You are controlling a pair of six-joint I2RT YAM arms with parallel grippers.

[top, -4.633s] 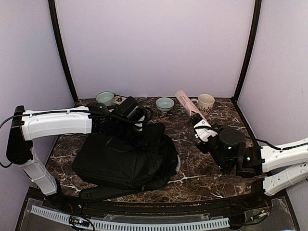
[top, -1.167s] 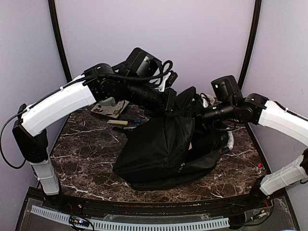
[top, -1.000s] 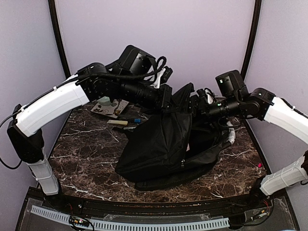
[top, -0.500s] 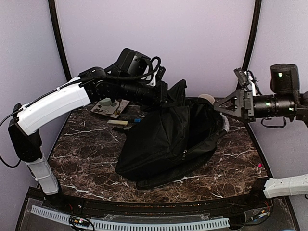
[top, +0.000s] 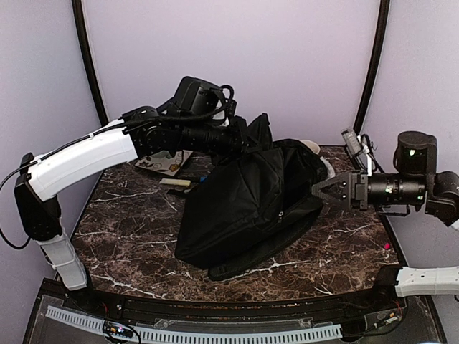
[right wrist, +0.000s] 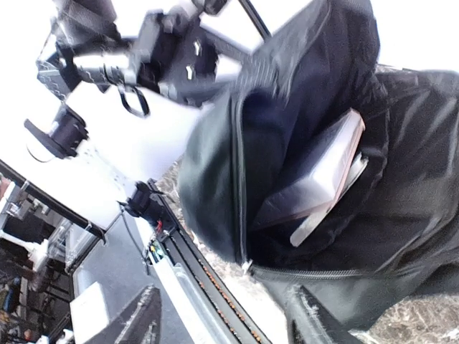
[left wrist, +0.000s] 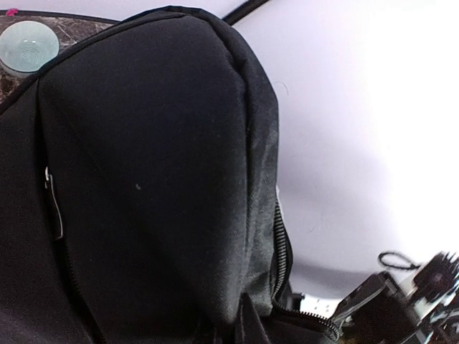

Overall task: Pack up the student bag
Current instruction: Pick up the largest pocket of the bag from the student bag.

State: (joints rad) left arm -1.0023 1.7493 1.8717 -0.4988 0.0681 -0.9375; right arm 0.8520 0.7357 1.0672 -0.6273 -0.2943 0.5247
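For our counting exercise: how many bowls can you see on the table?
1: a pale green bowl on the table, top left in the left wrist view, beyond the student bag. Others may be hidden behind the bag.

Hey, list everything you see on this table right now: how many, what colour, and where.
student bag: one, black, mid table, top end held up, main pocket unzipped
books: two, it seems, pale, inside the bag's open pocket
bowl: one, pale green, on the table beyond the bag
cup: one, cream, far edge, mostly hidden by the bag
pen-like stick: one, cream, left of the bag
patterned card: one, pale with dark marks, behind the stick
small pink thing: one, near the right edge, too small to name
table: one, dark marble
left gripper: shut on the bag's top
right gripper: open, empty, beside the bag's right side
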